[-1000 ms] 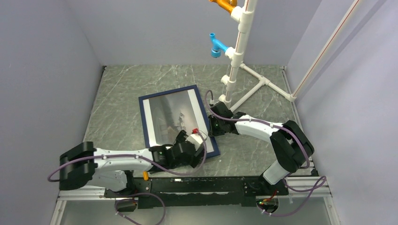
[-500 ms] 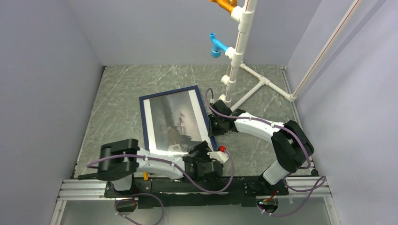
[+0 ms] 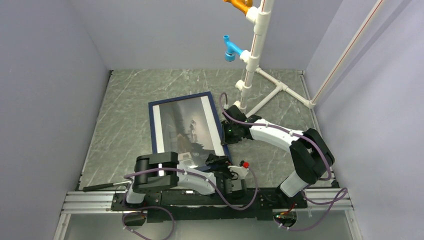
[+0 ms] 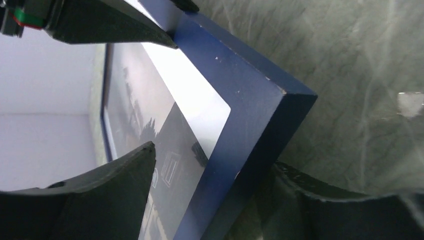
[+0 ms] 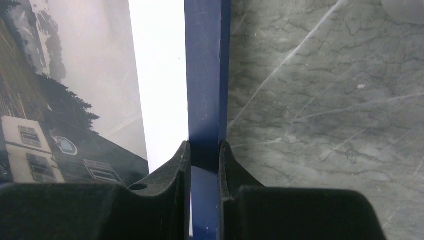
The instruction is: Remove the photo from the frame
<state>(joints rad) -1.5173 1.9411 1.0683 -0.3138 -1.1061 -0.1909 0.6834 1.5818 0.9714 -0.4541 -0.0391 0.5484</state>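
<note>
**Top view.** Counted: 1 frame [image 3: 178, 98], 1 photo [image 3: 187, 127], 2 arms, 2 grippers, 1 white pipe stand [image 3: 250, 65] w/ 1 blue peg [image 3: 230, 50] and 1 orange peg [image 3: 239, 5]. Frame face up on table [image 3: 130, 100], mid-table, just beyond arm bases. Long axis near–far, near end swung a bit to robot's right; short sides far and near. Photo inside navy border, not out yet: white strip along each long side, dark greyish scene btw them. R gripper [image 3: 227, 134] on frame's right long side, in nearer half. L gripper [image 3: 220, 162] at near right corner. Stand near frame's far right corner, not touching it.

**Left wrist.** 1 frame corner [image 4: 250, 115] up close, navy top and outer side both showing. L gripper [image 4: 215, 160] open, straddling that corner: 1 finger [image 4: 100, 195] over photo [image 4: 150, 115] w/ clear gap to border, other finger [image 4: 325, 210] just outside frame, over table [image 4: 360, 75]. Contact on outer side: can't tell. Nothing gripped.

**Right wrist.** 1 navy bar of frame [image 5: 205, 75] running straight away from camera. R gripper [image 5: 205, 150] closed on it, 2 fingers [image 5: 170, 170] pressed to both sides of bar. Photo [image 5: 75, 75] left of bar, white strip right against it, then trees and a pale building in print. Marbled table [image 5: 325, 100] right of bar.
</note>
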